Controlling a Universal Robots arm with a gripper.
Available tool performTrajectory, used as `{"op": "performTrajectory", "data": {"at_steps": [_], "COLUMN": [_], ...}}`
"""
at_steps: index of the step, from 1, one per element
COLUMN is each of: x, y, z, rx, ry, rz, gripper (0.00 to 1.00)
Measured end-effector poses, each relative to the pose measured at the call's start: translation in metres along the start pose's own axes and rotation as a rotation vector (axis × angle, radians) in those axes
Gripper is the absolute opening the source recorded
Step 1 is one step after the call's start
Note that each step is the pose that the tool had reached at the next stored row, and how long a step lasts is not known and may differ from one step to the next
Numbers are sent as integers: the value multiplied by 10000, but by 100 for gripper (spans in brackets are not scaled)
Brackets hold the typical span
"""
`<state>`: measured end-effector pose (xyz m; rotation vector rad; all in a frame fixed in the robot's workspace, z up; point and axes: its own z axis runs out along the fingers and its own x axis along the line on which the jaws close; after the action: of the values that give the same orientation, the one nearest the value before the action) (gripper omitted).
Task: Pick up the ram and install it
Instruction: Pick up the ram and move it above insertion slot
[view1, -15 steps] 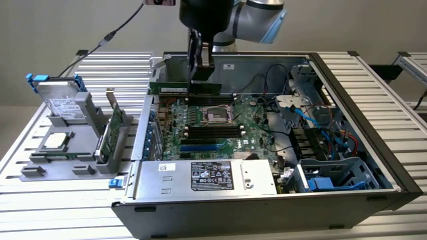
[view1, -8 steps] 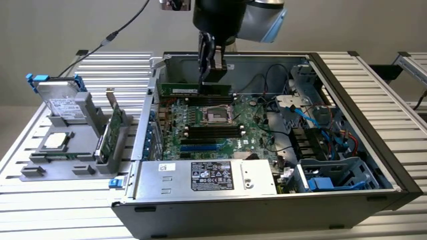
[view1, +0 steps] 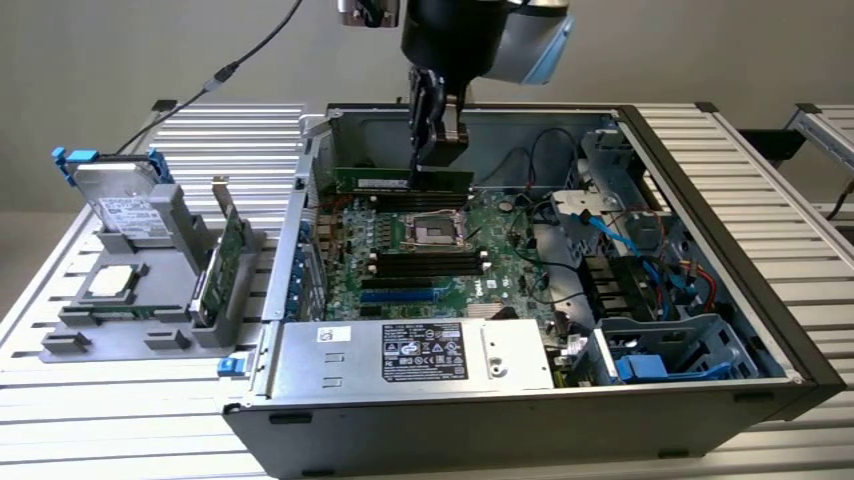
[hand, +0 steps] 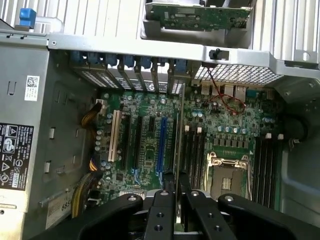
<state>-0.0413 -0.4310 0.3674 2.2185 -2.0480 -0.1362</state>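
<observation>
while the gripper (view1: 438, 163) pinches the ram (view1: 374, 181) above the motherboard (view1: 400, 250), any tilt could miss the slots (view1: 424, 263) and jam.

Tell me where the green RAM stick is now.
In the exterior view, the long, thin green RAM stick is gripped by the black hand inside the open grey computer case, near the silver processor socket.

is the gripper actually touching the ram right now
Touching. In the exterior view the gripper is clamped on the top edge of the ram. The wrist view shows the stick edge-on, pinched between the jaws.
</observation>
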Motion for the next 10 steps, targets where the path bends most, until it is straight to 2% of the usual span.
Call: {"op": "performTrajectory", "data": {"at_steps": [10], "x": [-35], "y": [-108], "z": [18], "rx": [61], "ry": [-16], "rz": [76], "gripper": [14]}}
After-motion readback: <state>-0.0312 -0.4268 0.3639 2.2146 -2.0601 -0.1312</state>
